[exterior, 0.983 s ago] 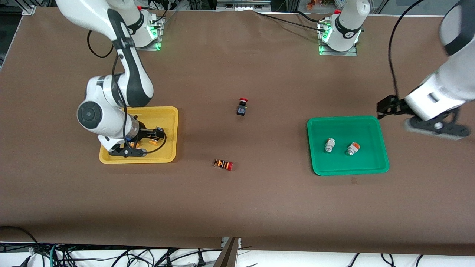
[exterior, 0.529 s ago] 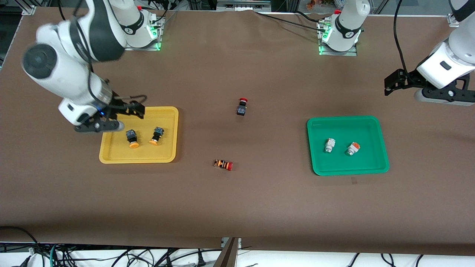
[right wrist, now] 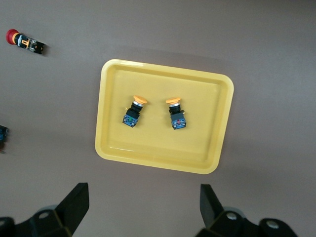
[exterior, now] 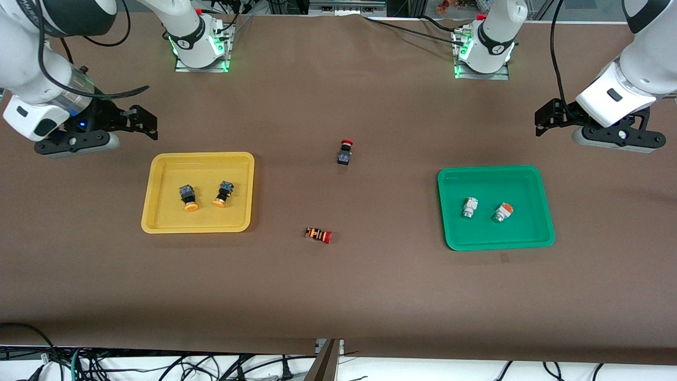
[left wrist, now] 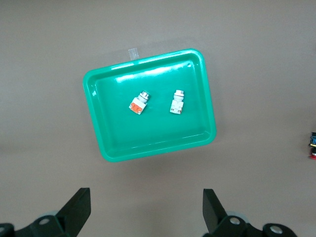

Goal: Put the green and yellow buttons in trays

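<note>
The yellow tray [exterior: 206, 222] holds two black-bodied buttons with yellow-orange caps [exterior: 187, 197] [exterior: 223, 193]. The green tray [exterior: 497, 182] holds two white-bodied buttons [exterior: 469, 207] [exterior: 502, 212]. My right gripper [exterior: 144, 123] is open and empty, up in the air over bare table next to the yellow tray. My left gripper [exterior: 546, 119] is open and empty, in the air over bare table next to the green tray. The right wrist view shows its gripper [right wrist: 143, 207], the yellow tray [right wrist: 163, 148] and both buttons [right wrist: 134, 111] [right wrist: 176, 113]. The left wrist view shows its gripper [left wrist: 146, 212], the green tray [left wrist: 148, 138] and both buttons [left wrist: 138, 103] [left wrist: 177, 102].
A black-bodied switch with a red cap [exterior: 345, 152] stands mid-table between the trays. An orange-striped switch with a red cap [exterior: 318, 234] lies nearer to the front camera. The arms' bases [exterior: 198, 39] [exterior: 484, 45] stand at the table's back edge.
My right gripper rose out of the yellow tray and drew off toward its end of the table, leaving two buttons in the tray. My left gripper drew back from the green tray.
</note>
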{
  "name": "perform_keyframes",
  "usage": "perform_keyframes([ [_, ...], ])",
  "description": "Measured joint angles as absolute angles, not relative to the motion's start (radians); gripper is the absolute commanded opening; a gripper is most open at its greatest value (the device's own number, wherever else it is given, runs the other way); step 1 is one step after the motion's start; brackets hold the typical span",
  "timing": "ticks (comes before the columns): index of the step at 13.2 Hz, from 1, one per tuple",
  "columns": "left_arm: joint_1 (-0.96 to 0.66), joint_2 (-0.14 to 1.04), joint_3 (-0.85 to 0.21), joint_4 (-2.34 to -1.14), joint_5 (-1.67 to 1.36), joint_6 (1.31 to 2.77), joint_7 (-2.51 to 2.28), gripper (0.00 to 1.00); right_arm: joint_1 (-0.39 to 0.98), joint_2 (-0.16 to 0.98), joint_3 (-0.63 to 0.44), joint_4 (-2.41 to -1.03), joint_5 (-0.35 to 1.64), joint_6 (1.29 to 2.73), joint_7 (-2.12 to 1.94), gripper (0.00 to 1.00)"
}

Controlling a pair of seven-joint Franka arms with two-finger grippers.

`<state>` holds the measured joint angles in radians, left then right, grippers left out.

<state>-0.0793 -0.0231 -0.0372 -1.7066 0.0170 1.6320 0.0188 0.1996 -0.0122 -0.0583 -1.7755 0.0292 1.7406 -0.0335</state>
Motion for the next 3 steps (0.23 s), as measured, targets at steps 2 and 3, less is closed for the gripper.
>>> perform_keyframes([
  [2,-0.079,-0.023,-0.037,-1.706,0.017,1.632,0.019,1.0,0.155,-0.013,-0.006,-1.772,0.011,1.742,-0.042,0.99],
  [3,-0.079,-0.023,-0.037,-1.706,0.017,1.631,0.019,1.0,0.155,-0.014,0.002,-1.763,-0.004,1.741,-0.042,0.99],
])
